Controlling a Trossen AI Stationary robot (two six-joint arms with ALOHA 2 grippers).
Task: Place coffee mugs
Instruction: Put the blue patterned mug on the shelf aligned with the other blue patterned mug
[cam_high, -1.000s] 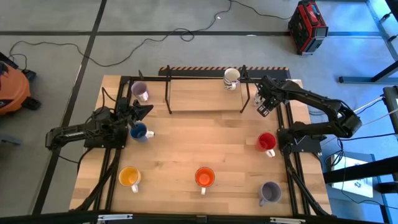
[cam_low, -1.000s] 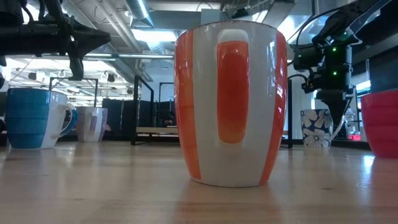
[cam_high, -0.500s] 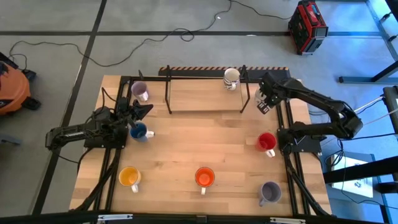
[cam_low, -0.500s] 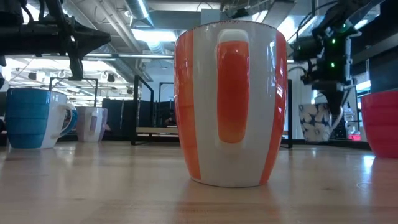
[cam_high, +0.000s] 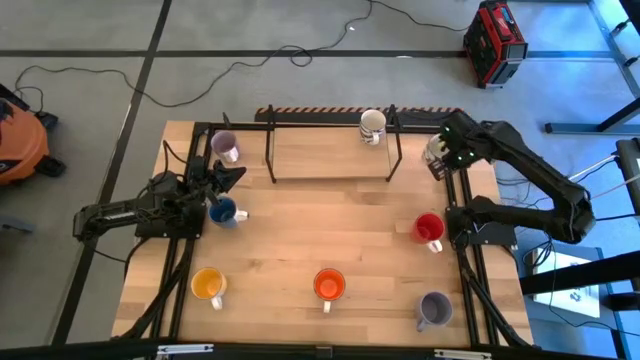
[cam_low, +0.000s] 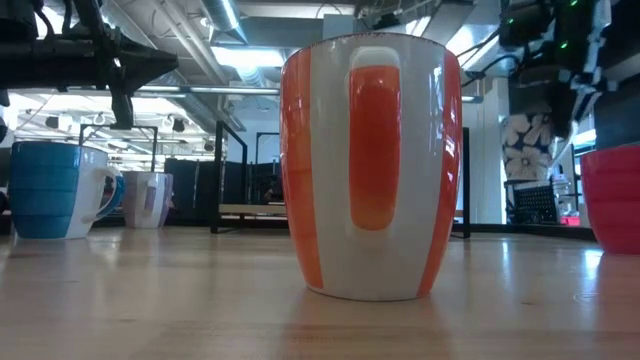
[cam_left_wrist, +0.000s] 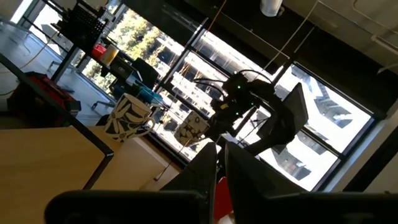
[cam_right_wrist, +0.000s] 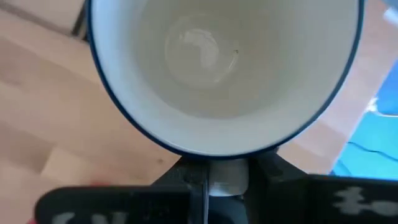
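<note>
My right pincer (cam_high: 441, 158) grips the handle of a flowered white mug (cam_low: 527, 143), lifted above the bench's (cam_high: 300, 220) far right corner. My left pincer (cam_high: 226, 180) stays clenched beside the blue mug (cam_high: 223, 211).

A light wooden surface (cam_high: 300, 240) stands on a grey floor (cam_high: 250, 30) marked with dark lines. A red and black case (cam_high: 494, 42) sits beyond it, an orange machine (cam_high: 18, 140) (partly cut off) at one side, black cables (cam_high: 200, 75) trailing between.
</note>
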